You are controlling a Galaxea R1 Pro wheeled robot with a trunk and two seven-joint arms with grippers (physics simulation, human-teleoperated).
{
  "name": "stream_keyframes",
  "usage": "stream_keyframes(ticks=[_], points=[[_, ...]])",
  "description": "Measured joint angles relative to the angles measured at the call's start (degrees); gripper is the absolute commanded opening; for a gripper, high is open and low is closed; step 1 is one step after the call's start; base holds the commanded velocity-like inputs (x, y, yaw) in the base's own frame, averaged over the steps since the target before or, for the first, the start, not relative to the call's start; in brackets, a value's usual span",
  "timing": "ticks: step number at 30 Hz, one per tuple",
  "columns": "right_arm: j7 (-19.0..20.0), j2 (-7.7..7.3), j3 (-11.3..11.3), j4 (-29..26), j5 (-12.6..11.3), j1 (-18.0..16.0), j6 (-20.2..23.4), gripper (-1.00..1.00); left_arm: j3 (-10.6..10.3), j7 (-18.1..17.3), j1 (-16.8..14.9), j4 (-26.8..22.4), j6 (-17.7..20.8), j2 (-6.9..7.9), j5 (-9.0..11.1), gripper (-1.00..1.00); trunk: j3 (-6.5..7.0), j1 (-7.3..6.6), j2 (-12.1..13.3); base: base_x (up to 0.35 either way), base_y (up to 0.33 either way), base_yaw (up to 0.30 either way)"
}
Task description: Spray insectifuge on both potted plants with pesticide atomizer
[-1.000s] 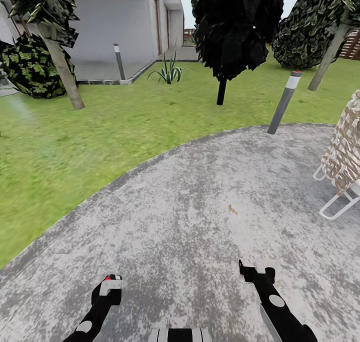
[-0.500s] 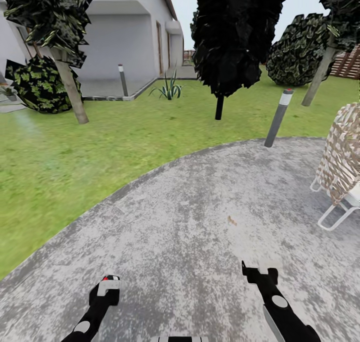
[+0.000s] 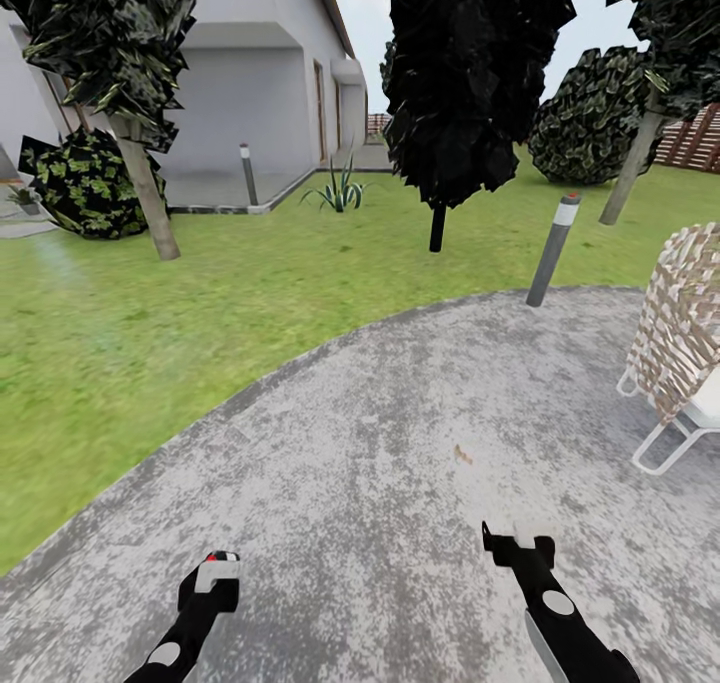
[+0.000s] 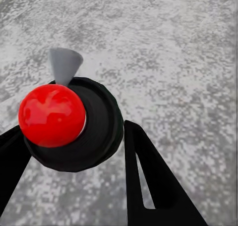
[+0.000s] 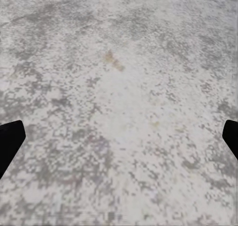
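We record the pesticide atomizer [image 4: 69, 122] seated between the fingers of the left gripper [image 4: 74, 161]: a round dark body capped with a glossy red ball, a pale grey cone projecting beside it, held above mottled grey paving beside the garden lawn [image 3: 180, 303].

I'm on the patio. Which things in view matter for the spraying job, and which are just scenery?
Job:
- lawn of the garden
- left gripper, jaws around a red-knobbed black object, possibly the atomizer
- right gripper, jaws open

Scenery:
- wicker chair
- bollard light
- spiky plant
- round bush
- house
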Motion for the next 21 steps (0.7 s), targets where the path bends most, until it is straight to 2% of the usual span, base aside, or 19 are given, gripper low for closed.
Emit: stream_keyframes(ticks=[12,21], points=[[0.0,0.0,0.0,0.7,0.1,0.0,-0.1,1.0,0.0,0.0,0.0,0.1,0.0,-0.23,0.0,-1.0,2.03,-2.42,4.4,0.0,0.0,0.012],[0.0,0.01,0.0,1.0,0.1,0.0,-0.1,1.0,0.0,0.1,0.0,-0.3,0.0,-0.42,0.0,-1.0,2.04,-2.42,4.4,0.0,0.0,0.25]])
